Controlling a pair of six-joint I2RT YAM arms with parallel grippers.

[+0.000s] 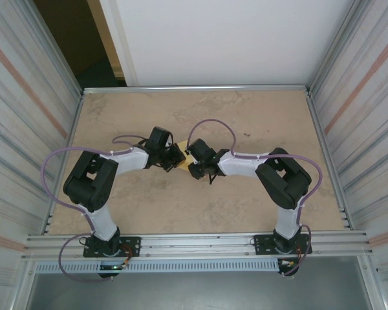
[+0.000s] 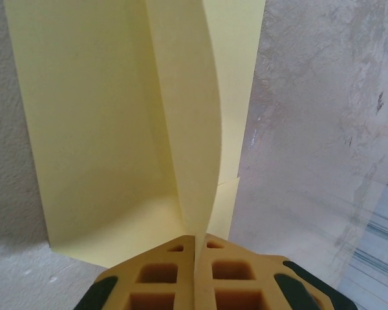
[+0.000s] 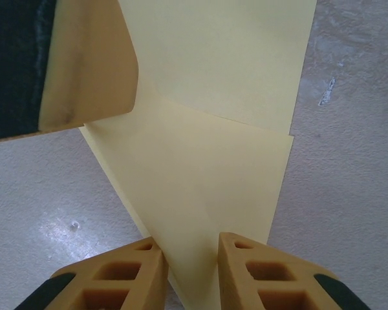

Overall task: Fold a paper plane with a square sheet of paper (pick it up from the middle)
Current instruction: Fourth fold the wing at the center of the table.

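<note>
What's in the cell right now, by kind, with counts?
Robot arms: 2, left arm and right arm
Yellow paper sheet, partly folded: 1
Total: 3

A robotics lab cell — aluminium-framed table (image 1: 246, 116) flanked by striped, curtain-like walls (image 1: 26, 116).

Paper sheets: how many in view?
1. One pale yellow sheet, partly folded, over the table: left gripper pinches one edge, right gripper, open, straddles another. Folds could hide a second.
</note>
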